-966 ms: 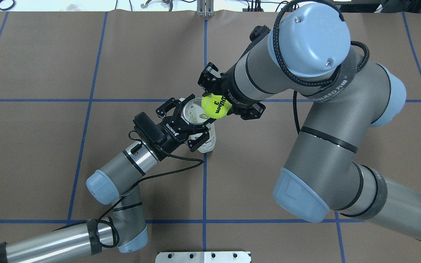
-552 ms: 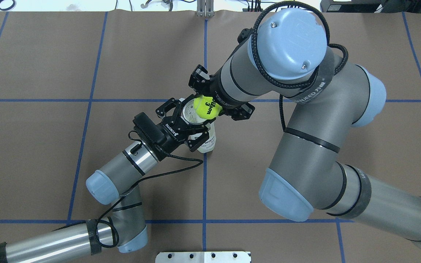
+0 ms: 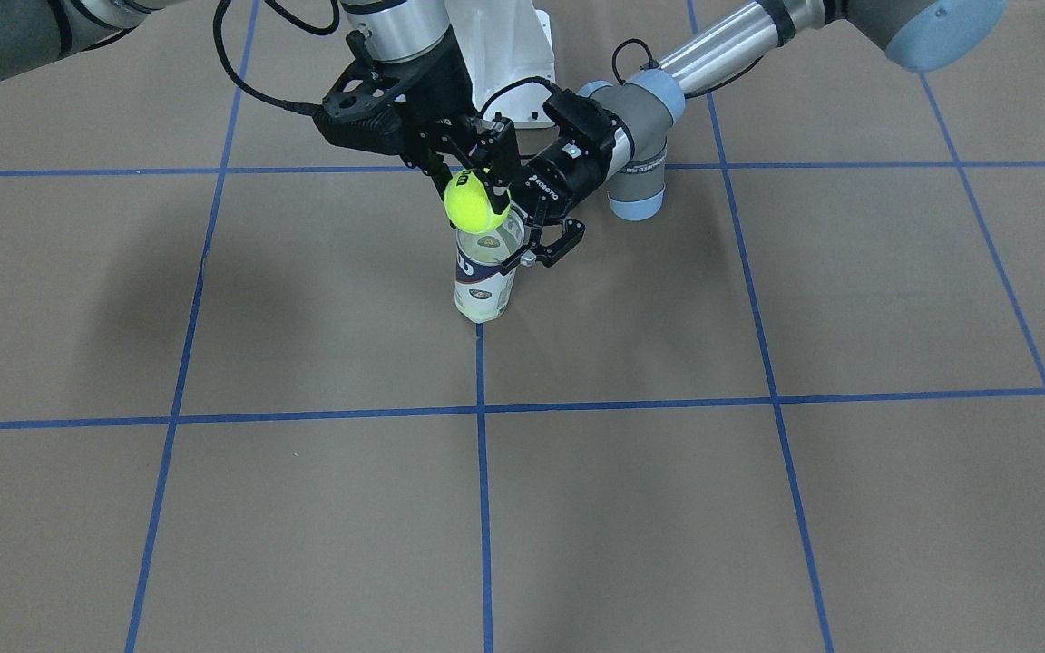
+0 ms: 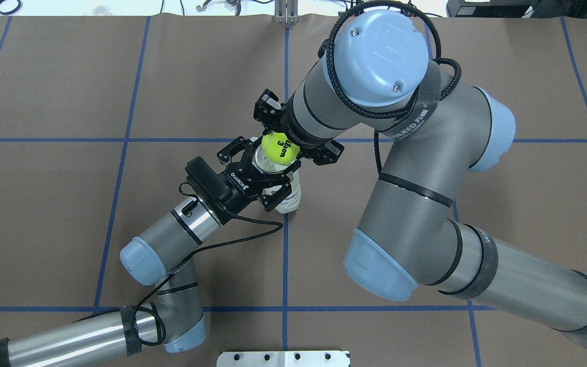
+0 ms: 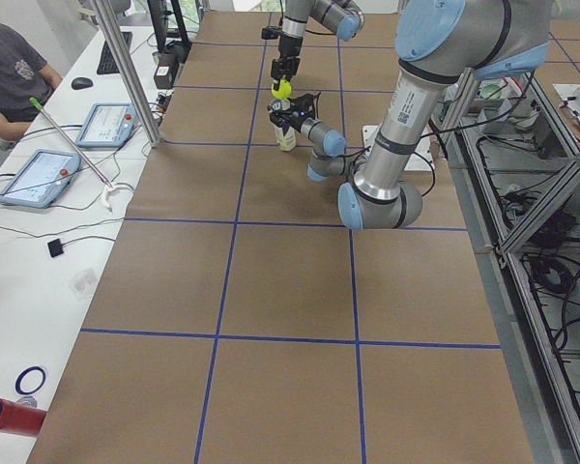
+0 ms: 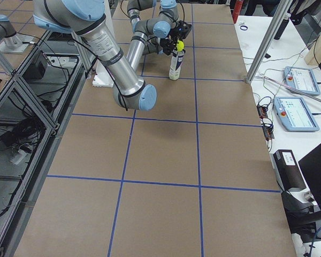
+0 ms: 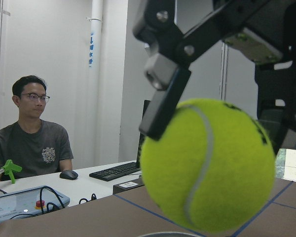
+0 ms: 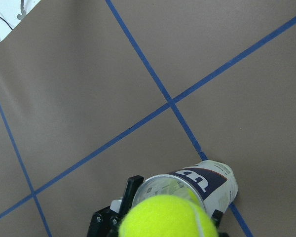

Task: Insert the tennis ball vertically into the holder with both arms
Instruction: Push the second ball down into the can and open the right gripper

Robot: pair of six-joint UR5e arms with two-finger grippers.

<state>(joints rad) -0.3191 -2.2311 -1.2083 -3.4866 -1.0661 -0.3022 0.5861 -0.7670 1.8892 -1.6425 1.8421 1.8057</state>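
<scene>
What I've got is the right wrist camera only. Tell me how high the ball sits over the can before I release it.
Observer: In the front view the tennis ball hangs right at the mouth of the holder, which stands upright. I cannot tell whether ball and rim touch.
Operator: Confirm the can is braced, and say by what.
Observer: From overhead, the left gripper is open around the holder near its top, one finger on each side.
</scene>
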